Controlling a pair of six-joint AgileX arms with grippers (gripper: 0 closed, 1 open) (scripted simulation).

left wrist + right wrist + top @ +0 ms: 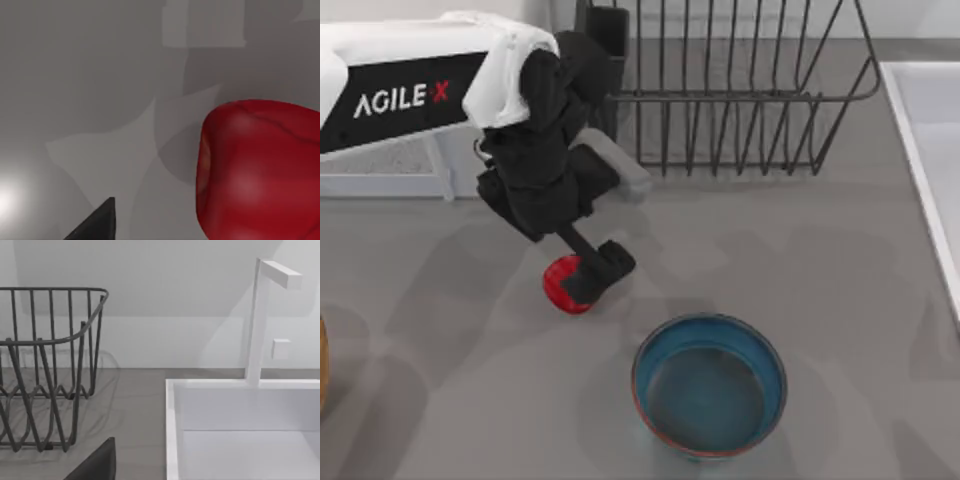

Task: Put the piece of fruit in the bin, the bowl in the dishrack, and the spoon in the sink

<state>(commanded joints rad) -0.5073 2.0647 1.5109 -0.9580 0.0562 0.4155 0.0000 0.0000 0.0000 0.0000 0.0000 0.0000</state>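
— Where's your left end effector (pixel 588 278)?
— Down on the fruit (pixel 563 285), left of the bowl (pixel 709 385) on the tabletop (pixel 840 260). You can't tell whether its fingers are apart or clamped.
— And further right?
— The dishrack (pixel 740 90) stands at the back, the sink (pixel 930 150) at the right edge.

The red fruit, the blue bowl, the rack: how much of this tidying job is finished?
Nothing looks finished yet. In hand: the left claw is down at the small glossy red fruit on the grey table, though I cannot tell whether it grips it. Left: the round blue bowl with a reddish-orange rim sits on the table, not in the dark wire dishrack, and the white-rimmed sink holds no spoon that I can see.
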